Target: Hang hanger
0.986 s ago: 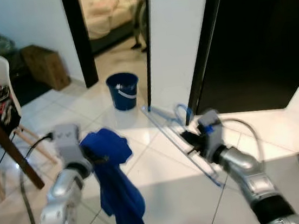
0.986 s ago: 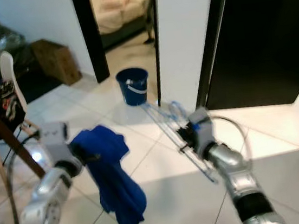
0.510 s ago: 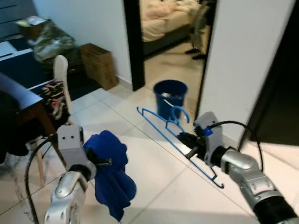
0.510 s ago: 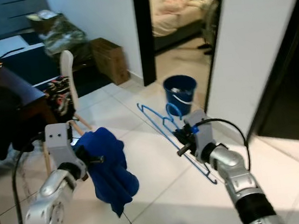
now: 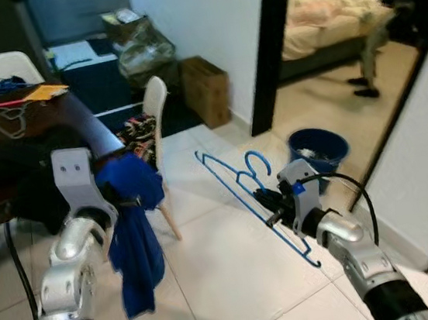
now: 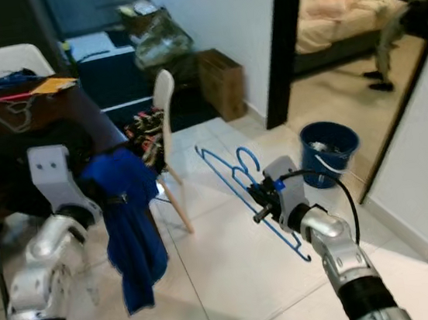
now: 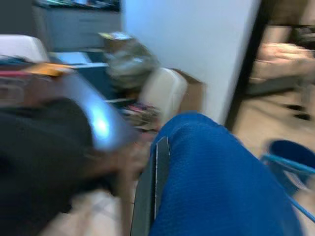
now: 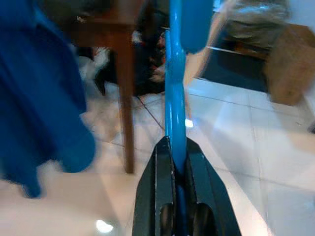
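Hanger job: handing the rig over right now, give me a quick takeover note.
Right gripper: shut on the blue hanger, held out in front over the tiled floor, hook end up.
Left gripper: shut on the blue garment, which hangs down from it beside the dark table.
Surroundings: white chair by the table, blue bucket near the doorway; a person stands in the far room.
Done: hanger and garment are both in hand.
Left: garment is not on the hanger, and the hanger is not hung. No rail or hook is visible yet, but the garment must go on the hanger first.
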Robot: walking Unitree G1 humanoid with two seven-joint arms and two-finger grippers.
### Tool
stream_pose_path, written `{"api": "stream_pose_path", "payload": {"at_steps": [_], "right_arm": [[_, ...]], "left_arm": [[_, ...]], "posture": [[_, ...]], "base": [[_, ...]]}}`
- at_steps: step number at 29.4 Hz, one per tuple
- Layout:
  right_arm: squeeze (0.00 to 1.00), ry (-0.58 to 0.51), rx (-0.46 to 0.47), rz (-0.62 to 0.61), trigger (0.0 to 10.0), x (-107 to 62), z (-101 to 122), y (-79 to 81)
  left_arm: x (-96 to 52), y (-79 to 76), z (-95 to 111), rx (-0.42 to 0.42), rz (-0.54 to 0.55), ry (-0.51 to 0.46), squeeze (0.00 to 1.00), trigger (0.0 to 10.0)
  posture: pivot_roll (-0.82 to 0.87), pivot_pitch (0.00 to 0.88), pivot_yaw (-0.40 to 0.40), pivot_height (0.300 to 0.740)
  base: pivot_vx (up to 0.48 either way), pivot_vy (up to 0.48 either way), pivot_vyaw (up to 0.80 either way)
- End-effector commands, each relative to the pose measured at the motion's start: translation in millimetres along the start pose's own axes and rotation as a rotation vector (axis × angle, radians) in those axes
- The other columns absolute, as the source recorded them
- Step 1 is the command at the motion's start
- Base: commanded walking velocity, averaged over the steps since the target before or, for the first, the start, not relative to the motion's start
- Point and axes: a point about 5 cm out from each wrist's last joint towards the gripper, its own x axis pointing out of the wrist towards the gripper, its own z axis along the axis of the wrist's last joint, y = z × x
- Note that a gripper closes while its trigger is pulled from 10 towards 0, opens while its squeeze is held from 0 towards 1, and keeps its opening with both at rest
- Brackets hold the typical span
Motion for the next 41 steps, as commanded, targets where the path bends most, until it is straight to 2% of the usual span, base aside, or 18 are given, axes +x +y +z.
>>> {"api": "stream_pose_path", "payload": {"at_steps": [1, 2, 5, 7, 10, 14, 16, 18, 24, 27, 31, 33, 34, 36, 37, 38, 39, 41], "right_arm": [[0.0, -0.007, -0.006, -0.006, 10.0, -1.5, 1.1, -1.1], [0.0, -0.007, -0.006, -0.006, 10.0, -1.5, 1.1, -1.1], [0.0, -0.009, -0.004, -0.006, 10.0, -1.2, 1.5, -0.9], [0.0, -0.009, -0.004, -0.006, 10.0, -1.2, 1.5, -0.9], [0.0, -0.009, -0.002, -0.003, 10.0, -0.9, 1.4, -0.2], [0.0, -0.009, -0.001, -0.001, 10.0, -0.7, 1.3, 0.0], [0.0, -0.008, 0.0, -0.001, 10.0, -0.5, 1.1, 0.1], [0.0, -0.008, 0.0, 0.001, 10.0, -0.1, 1.0, 0.3], [0.0, -0.008, -0.001, 0.0, 10.0, -0.4, 1.2, 0.6], [0.0, -0.007, -0.001, -0.002, 10.0, -0.7, 0.7, -0.1], [0.0, -0.006, 0.0, -0.004, 10.0, -1.3, 0.2, -0.5], [0.0, -0.005, 0.0, -0.004, 10.0, -1.7, -0.2, -0.5], [0.0, -0.005, 0.0, -0.004, 10.0, -1.7, -0.2, -0.5], [0.0, -0.004, -0.001, -0.002, 10.0, -2.2, -0.3, -0.5], [0.0, -0.004, -0.001, -0.002, 10.0, -2.2, -0.3, -0.5], [0.0, -0.005, 0.001, 0.0, 10.0, -2.4, -0.2, -0.4], [0.0, -0.005, 0.001, 0.0, 10.0, -2.4, -0.2, -0.4], [0.0, -0.016, 0.023, -0.001, 10.0, -3.0, -0.1, -1.3]], "left_arm": [[5.9, 3.6, 31.7, 0.005, 0.011, -0.099, 0.0, 10.0], [5.9, 3.6, 31.7, 0.005, 0.011, -0.099, 0.0, 10.0], [9.2, 7.1, 53.7, 0.026, 0.024, -0.162, 0.0, 10.0], [9.2, 7.1, 53.7, 0.026, 0.024, -0.162, 0.0, 10.0], [10.2, 12.1, 72.9, 0.02, 0.039, -0.211, 0.0, 10.0], [10.8, 15.6, 86.6, 0.021, 0.041, -0.242, 0.0, 10.0], [11.4, 17.7, 95.4, 0.034, 0.038, -0.26, 0.0, 10.0], [13.6, 26.2, 119.2, 0.083, 0.039, -0.305, 0.0, 10.0], [14.5, 36.9, 149.0, 0.138, 0.057, -0.369, 0.0, 10.0], [15.7, 38.8, 153.6, 0.125, 0.071, -0.384, 0.0, 10.0], [21.2, 29.7, 133.1, 0.057, 0.015, -0.281, 0.0, 10.0], [19.7, 2.3, 105.1, 0.042, -0.152, -0.181, 0.0, 10.0], [19.7, 2.3, 105.1, 0.042, -0.152, -0.181, 0.0, 10.0], [10.8, -29.0, 76.4, 0.03, -0.333, -0.098, 0.0, 10.0], [10.8, -29.0, 76.4, 0.03, -0.333, -0.098, 0.0, 10.0], [6.7, -38.7, 67.8, 0.028, -0.386, -0.076, 0.0, 10.0], [6.7, -38.7, 67.8, 0.028, -0.386, -0.076, 0.0, 10.0], [-0.6, -52.0, 56.9, 0.013, -0.453, -0.053, 0.0, 10.0]], "posture": [[0.0, 0.0, -0.016, 0.731], [0.0, 0.0, -0.016, 0.731], [0.0, 0.0, -0.013, 0.731], [0.0, 0.0, -0.013, 0.731], [0.01, 0.0, -0.014, 0.731], [0.01, 0.0, -0.015, 0.731], [0.01, 0.0, -0.018, 0.731], [0.01, 0.0, -0.018, 0.731], [0.01, 0.0, -0.015, 0.731], [0.01, 0.0, -0.014, 0.731], [0.01, 0.0, -0.012, 0.731], [0.01, 0.0, -0.015, 0.731], [0.01, 0.0, -0.015, 0.731], [0.01, 0.0, -0.019, 0.731], [0.01, 0.0, -0.019, 0.731], [0.01, 0.0, -0.02, 0.731], [0.01, 0.0, -0.02, 0.731], [0.01, 0.0, -0.021, 0.731]], "base": [[0.48, 0.0, 0.68], [0.48, 0.0, 0.68], [0.48, 0.0, 0.68], [0.48, 0.0, 0.68], [0.48, 0.0, 0.68], [0.48, 0.0, 0.68], [0.48, 0.0, 0.68], [0.48, 0.0, 0.68], [0.48, 0.0, 0.68], [0.48, 0.0, 0.68], [0.0, 0.0, 0.68], [0.0, 0.0, 0.68], [0.0, 0.0, 0.68], [0.0, 0.0, 0.68], [0.0, 0.0, 0.68], [0.0, 0.0, 0.68], [0.0, 0.0, 0.68], [0.0, 0.0, 0.34]]}}
